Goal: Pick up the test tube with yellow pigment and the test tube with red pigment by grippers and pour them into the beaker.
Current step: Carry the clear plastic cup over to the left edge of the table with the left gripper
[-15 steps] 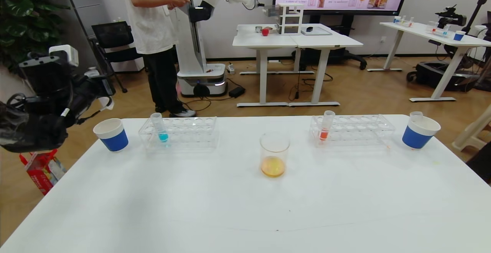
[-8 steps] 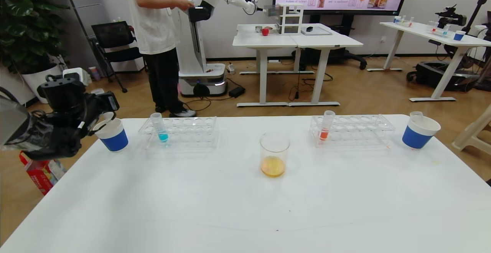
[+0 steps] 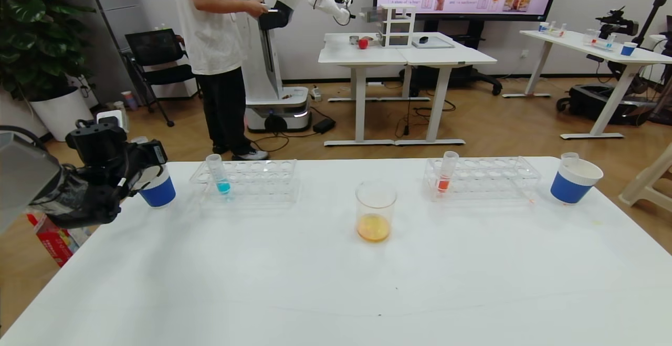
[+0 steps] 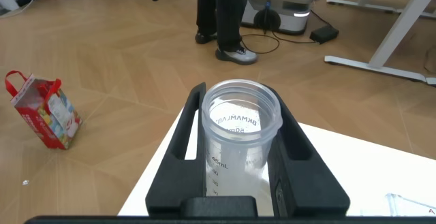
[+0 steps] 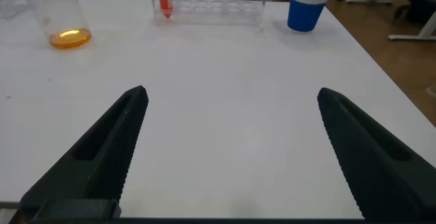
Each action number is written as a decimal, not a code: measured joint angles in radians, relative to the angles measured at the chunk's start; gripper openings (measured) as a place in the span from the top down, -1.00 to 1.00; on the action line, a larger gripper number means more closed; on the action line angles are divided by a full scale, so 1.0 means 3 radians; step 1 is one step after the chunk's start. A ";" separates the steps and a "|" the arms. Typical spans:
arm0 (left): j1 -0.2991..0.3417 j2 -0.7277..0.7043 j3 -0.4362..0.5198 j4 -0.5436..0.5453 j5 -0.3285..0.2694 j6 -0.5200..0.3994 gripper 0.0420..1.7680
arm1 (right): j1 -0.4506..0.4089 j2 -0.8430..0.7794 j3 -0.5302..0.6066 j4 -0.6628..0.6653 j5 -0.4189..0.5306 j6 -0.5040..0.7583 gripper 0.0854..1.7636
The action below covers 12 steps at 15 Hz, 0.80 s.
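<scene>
My left gripper is at the table's far left, low beside the left blue-and-white paper cup. In the left wrist view it is shut on a clear graduated test tube held upright; no coloured liquid shows in it. The beaker stands mid-table with orange-yellow liquid in its bottom. A test tube with red pigment stands in the right rack. My right gripper is open and empty over bare table; it is out of the head view.
A tube with blue liquid stands in the left rack. A second blue paper cup with an empty tube in it is at the far right. A person and another robot stand beyond the table.
My left arm has come down and in toward the table, bringing the held tube beside the left paper cup. Nothing on the table has moved.
</scene>
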 joint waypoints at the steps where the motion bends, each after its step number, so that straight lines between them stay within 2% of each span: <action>1: 0.0001 0.0006 0.0005 -0.0004 0.0000 -0.0004 0.46 | 0.0000 -0.0001 0.0000 -0.0001 0.0000 0.0000 -0.97; 12: 0.0008 0.0024 0.0104 -0.0204 -0.0011 0.0006 0.46 | 0.0000 -0.0001 0.0000 0.0000 0.0000 0.0000 -0.97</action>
